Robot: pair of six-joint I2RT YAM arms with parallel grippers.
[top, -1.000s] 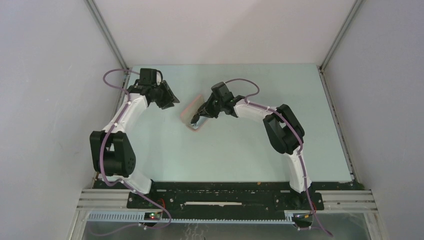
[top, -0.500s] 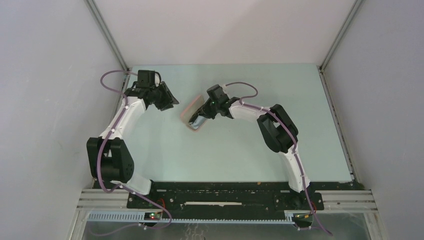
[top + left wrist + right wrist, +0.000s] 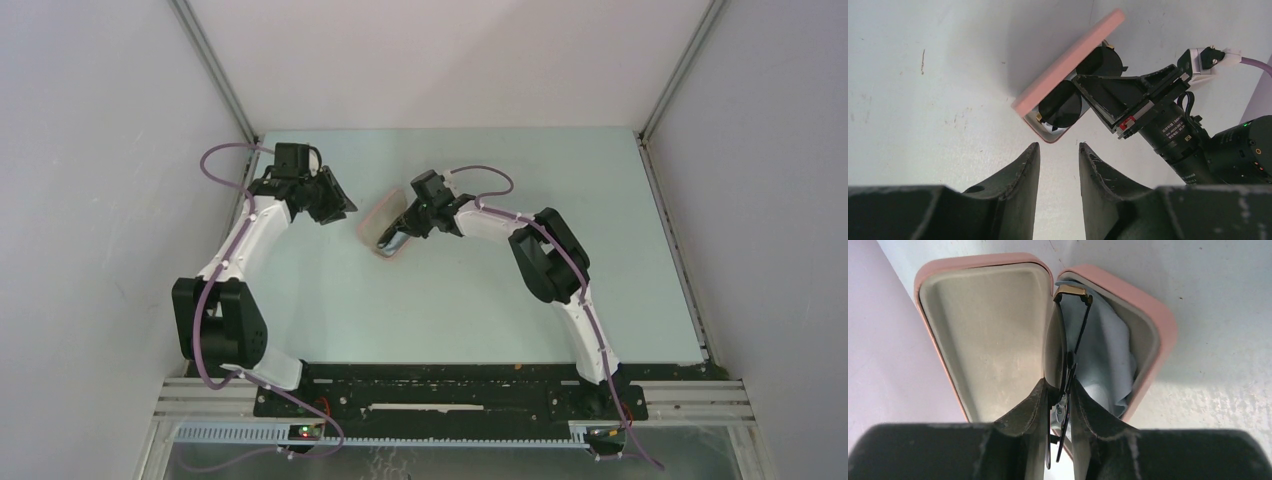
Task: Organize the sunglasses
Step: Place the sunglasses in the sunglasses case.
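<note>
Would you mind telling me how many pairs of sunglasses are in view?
1. The sunglasses are pinched in the right gripper, standing on edge in the open pink case beside the blue cloth. Another pair under the cloth cannot be ruled out.

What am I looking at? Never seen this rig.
Two robot arms stand bolted at the near edge of a table. One picture comes from a fixed camera above and behind them; the other two come from a camera on each wrist. On the table lies an open pink case with a grey-blue cloth inside. The right gripper is shut on the sunglasses, holding them in the case's opening. The left gripper is open, empty, nearby.
</note>
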